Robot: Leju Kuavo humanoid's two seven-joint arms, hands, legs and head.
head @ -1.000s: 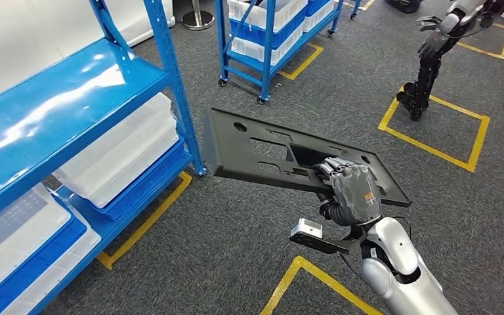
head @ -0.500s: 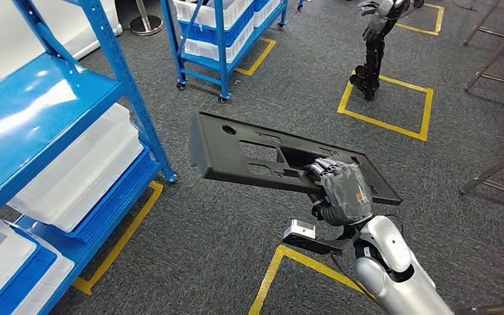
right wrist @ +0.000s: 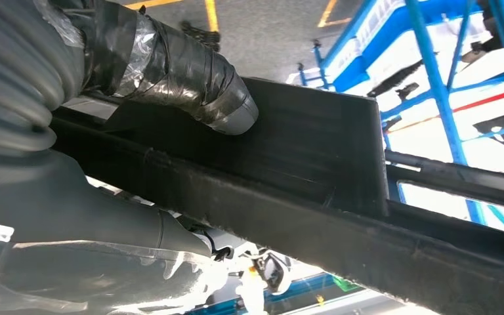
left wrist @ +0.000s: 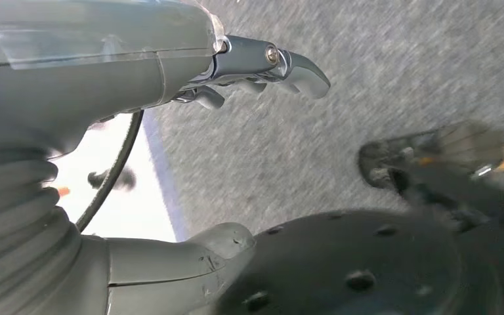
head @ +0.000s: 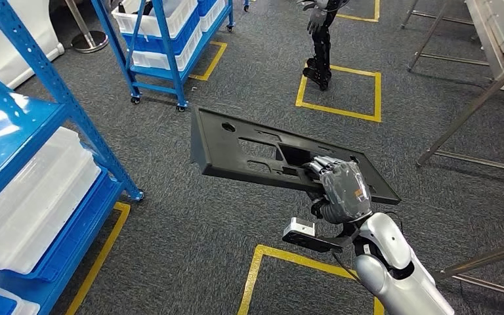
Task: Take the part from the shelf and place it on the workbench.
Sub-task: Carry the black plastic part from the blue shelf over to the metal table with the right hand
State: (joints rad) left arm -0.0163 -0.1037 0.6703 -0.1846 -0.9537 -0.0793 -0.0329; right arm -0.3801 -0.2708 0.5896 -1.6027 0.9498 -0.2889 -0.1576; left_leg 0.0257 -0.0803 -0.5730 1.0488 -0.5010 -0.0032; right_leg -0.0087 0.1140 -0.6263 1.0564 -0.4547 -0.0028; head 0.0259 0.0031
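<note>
Head view: high on the body, looking forward and down over grey carpet (head: 190, 216) and blue shelving (head: 59, 111). Right wrist view: close beneath the right hand (head: 344, 190) and its black part (head: 249, 147), shared with the head view. Left wrist view: close behind the left hand (left wrist: 138, 72), facing the floor.

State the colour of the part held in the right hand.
The part is matt black all over; it shows best in the head view, gripped by the right hand.
</note>
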